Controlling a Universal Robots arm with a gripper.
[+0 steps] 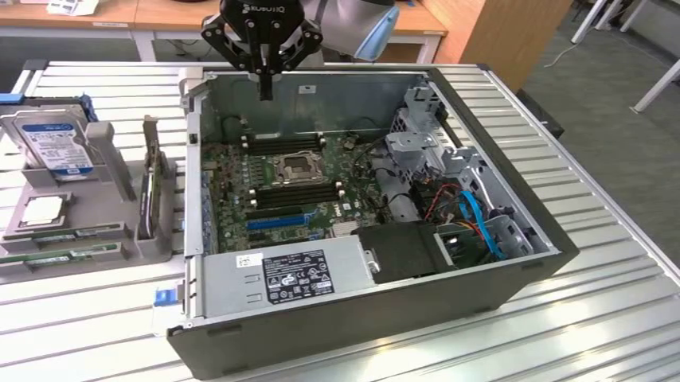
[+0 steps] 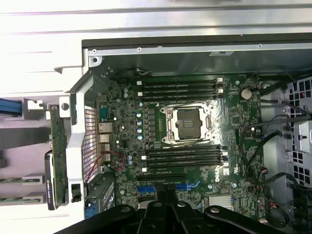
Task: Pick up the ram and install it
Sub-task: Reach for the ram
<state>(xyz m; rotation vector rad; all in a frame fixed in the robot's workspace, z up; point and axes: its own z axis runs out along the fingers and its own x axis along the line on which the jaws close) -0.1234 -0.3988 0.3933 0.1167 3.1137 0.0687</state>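
Two green ram sticks (image 1: 76, 234) (image 1: 64, 256) lie flat, side by side, on the grey holder (image 1: 101, 179) at the exterior view's left, outside the open computer case (image 1: 372, 318). In the wrist view they appear as pale green strips (image 2: 17, 179) beside the case wall. My gripper (image 1: 264, 86) hangs above the rear of the case, fingers pressed together and holding nothing, well away from the sticks. Below it lies the motherboard (image 2: 234, 170) with black memory slots (image 2: 180, 87) (image 2: 185, 157) on both sides of the bare processor socket (image 2: 187, 122).
The holder also carries a hard drive (image 1: 53, 139), a square silver processor chip (image 1: 43, 208) and an upright card (image 1: 158, 183). Inside the case are a power supply (image 1: 298, 270), a blue expansion slot (image 1: 279, 223), a drive cage (image 1: 420, 151) and loose cables (image 1: 478, 219).
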